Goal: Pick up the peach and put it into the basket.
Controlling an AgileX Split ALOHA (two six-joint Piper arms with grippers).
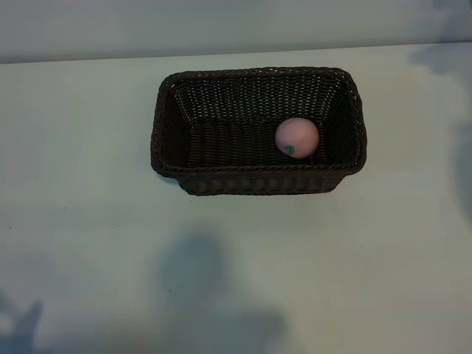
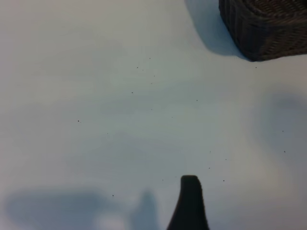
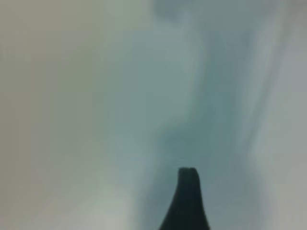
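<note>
1. The basket [image 1: 258, 131] is taken as the landmark; it is seen standing on the pale table [image 1: 88, 221], its long sides running across the exterior view.
2. The peach [image 1: 296, 137] is found inside the basket, on the woven floor, toward the end nearer the right arm and close to the long wall nearer the bottom of the exterior view. Its small green mark is turned upward and outward.
3. No gripper or arm is seen in the exterior view; only soft shadows are cast on the table beside the basket.
4. In the left wrist view one dark fingertip [image 2: 190, 201] of the left gripper is seen above bare table, well apart from a corner of the basket [image 2: 266, 28]. Only this one finger is shown; the claw is taken to stand wide, and nothing is held or touched by it.
5. In the right wrist view one dark fingertip [image 3: 187, 199] of the right gripper is seen against a blurred pale surface. The basket is not shown there, so its place relative to the basket cannot be told. This claw too is taken to stand wide, with nothing gripped or touched.
</note>
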